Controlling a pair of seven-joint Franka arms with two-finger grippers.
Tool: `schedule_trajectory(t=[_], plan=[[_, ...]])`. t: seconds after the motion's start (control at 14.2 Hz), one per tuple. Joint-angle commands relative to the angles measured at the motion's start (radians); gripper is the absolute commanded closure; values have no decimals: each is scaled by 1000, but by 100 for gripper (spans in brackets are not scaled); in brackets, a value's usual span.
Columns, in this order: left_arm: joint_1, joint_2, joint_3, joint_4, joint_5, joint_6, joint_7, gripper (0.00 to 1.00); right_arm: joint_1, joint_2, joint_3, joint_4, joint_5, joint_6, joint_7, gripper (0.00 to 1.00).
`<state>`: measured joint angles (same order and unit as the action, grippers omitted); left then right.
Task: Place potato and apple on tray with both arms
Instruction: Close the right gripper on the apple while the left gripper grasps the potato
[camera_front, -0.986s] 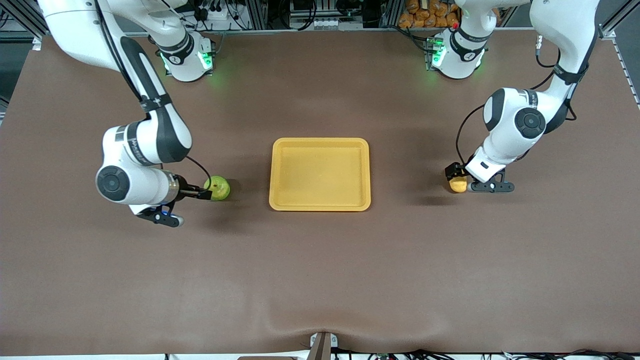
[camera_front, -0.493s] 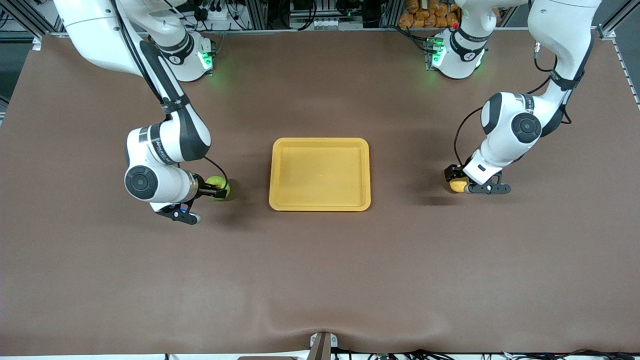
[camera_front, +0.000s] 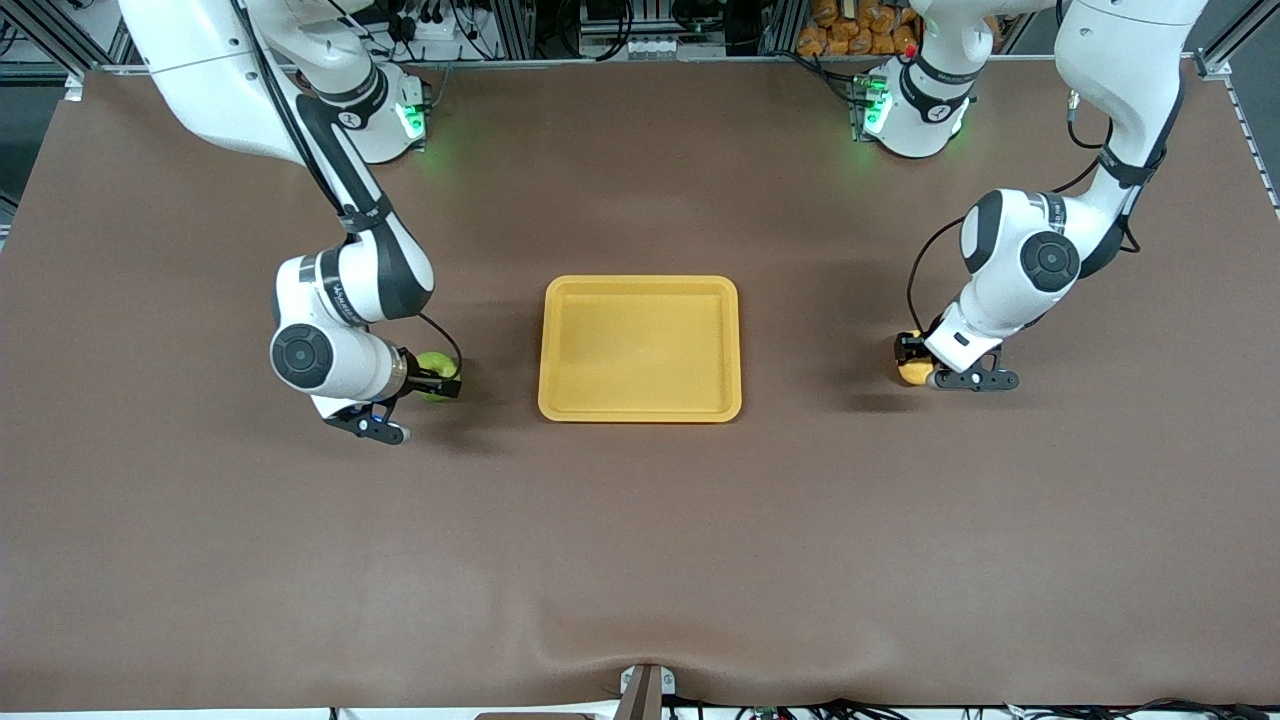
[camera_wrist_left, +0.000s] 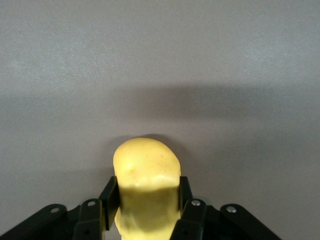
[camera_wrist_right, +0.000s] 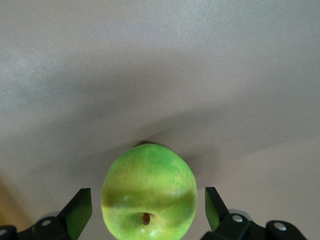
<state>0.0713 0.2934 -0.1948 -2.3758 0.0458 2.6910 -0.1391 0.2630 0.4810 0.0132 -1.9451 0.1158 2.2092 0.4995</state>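
Straddling the apple (camera_wrist_right: 148, 192) at centre-left of the front view, the right gripper (camera_front: 437, 378) stands wide open with gaps both sides, while the left gripper (camera_wrist_left: 145, 200), centre-right, pinches the potato (camera_wrist_left: 146, 177) across its narrow width, the empty tray (camera_front: 640, 410) between them.

This is a robotics lab, not a home or kitchen. Two white jointed arms (camera_front: 340, 290) stand bolted at one edge of a wide worktop (camera_front: 640, 540) covered in a plain brown mat, their bases (camera_front: 375, 115) glowing green. Just past that edge beside the bases run aluminium frame rails (camera_front: 520, 30), bundled black cables (camera_front: 700, 15) and a power strip (camera_front: 440, 30).
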Motion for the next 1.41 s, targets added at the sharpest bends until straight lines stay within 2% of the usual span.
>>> schedule_trajectory(t=[0.0, 0.07, 0.42, 0.49, 0.56, 0.63, 0.7, 0.99, 1.13, 1.34], plan=[[7, 7, -2, 15, 14, 12, 19, 85, 27, 8, -5, -18, -2, 38, 39, 0], [7, 7, -3, 26, 14, 9, 19, 91, 38, 17, -5, -18, -2, 44, 53, 0], [-2, -17, -14, 52, 16, 0, 16, 92, 36, 30, -10, -32, -10, 60, 56, 0], [-11, -19, -15, 66, 16, -17, 15, 92, 36, 28, -9, -41, -27, 72, 54, 15], [-31, -22, -14, 85, 16, -52, 7, 92, 38, 28, -9, -41, -53, 73, 54, 55], [-51, -25, -14, 111, 16, -92, 4, 92, 38, 28, -7, -41, -56, 70, 56, 89], [-56, -29, -14, 136, 16, -127, 4, 93, 36, 25, -9, -41, -56, 64, 56, 100], [-74, -33, -43, 228, 14, -258, -28, 93, 25, -18, -9, -2, -56, -43, 51, 100], [-76, -31, -84, 262, 14, -295, -92, 94, 15, -25, -10, 50, -58, -135, 45, 100], [-80, -20, -135, 309, 14, -327, -169, 94, 4, -35, -9, 93, -56, -189, 44, 100]])
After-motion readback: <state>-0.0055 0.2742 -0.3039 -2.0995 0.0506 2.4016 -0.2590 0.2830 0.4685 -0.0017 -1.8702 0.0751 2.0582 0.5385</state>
